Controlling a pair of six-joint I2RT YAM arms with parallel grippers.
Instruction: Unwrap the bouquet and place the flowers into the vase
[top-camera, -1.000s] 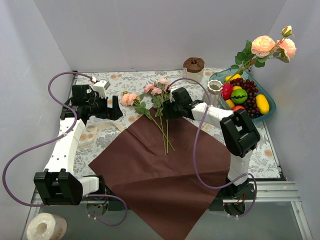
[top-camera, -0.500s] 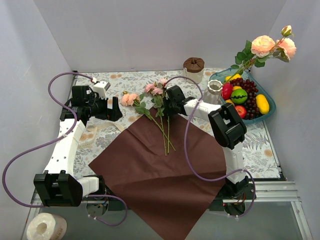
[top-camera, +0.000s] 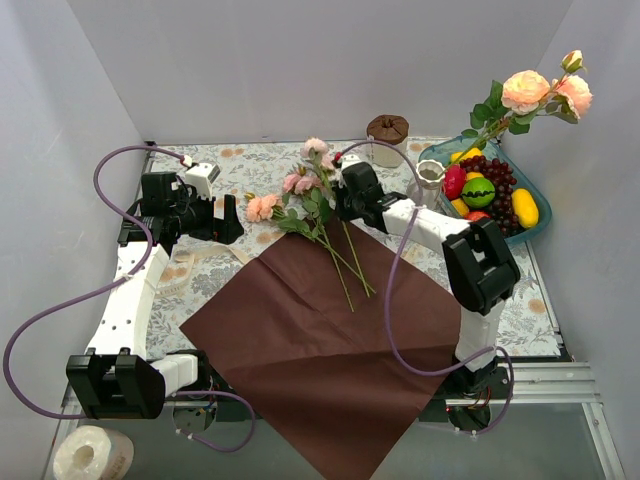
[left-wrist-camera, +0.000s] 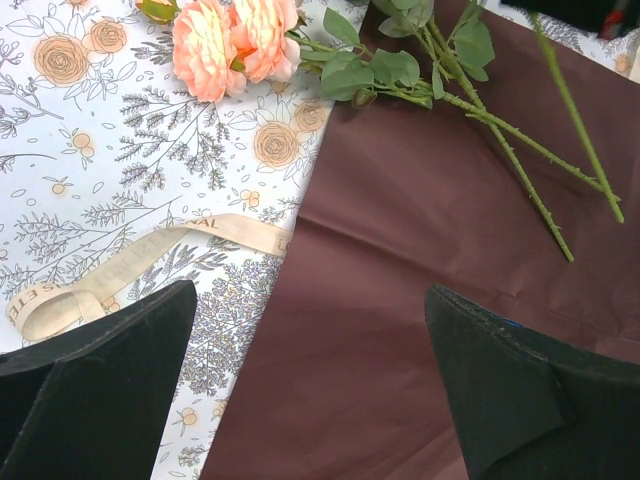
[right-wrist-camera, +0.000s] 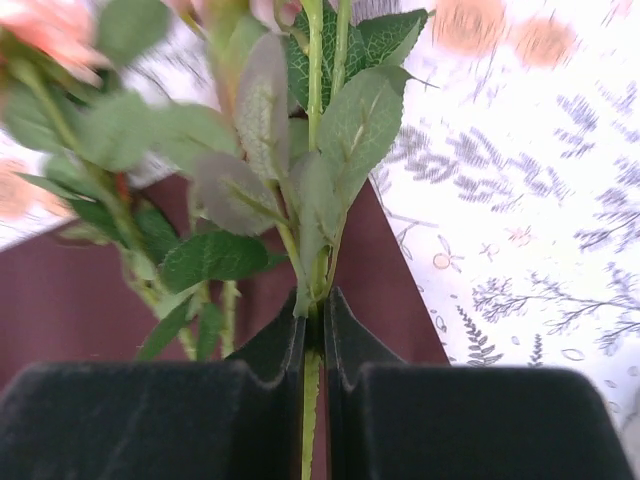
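Pinching a thin green stem just under its leaves, the right gripper (right-wrist-camera: 313, 308) has its jaws drawn almost together, with only the stem between them. Whether a second stem is caught as well is not clear.

- The flowers (top-camera: 318, 222) lie loose, far-centre of the table, on the far edge of the spread maroon paper (top-camera: 320, 350). Wrap is off and the ribbon (left-wrist-camera: 130, 262) lies on the cloth to the left.
- Long axis: blooms far-left, cut ends trailing near-right across the paper. One bloom stands higher and farther than the rest, apparently the one on the held stem.
- Look: pink and peach heads, broad green leaves, long wiry stems with small thorns.
- The vase (top-camera: 430, 172) is white and upright, mouth up, near the right gripper on its right side. The right arm is much the nearer.
- The left gripper (left-wrist-camera: 310, 293) is spread wide and holds nothing, over the left edge of the paper.

Judgement: the stem must swing right and tip upright, cut end down, to meet that narrow mouth.
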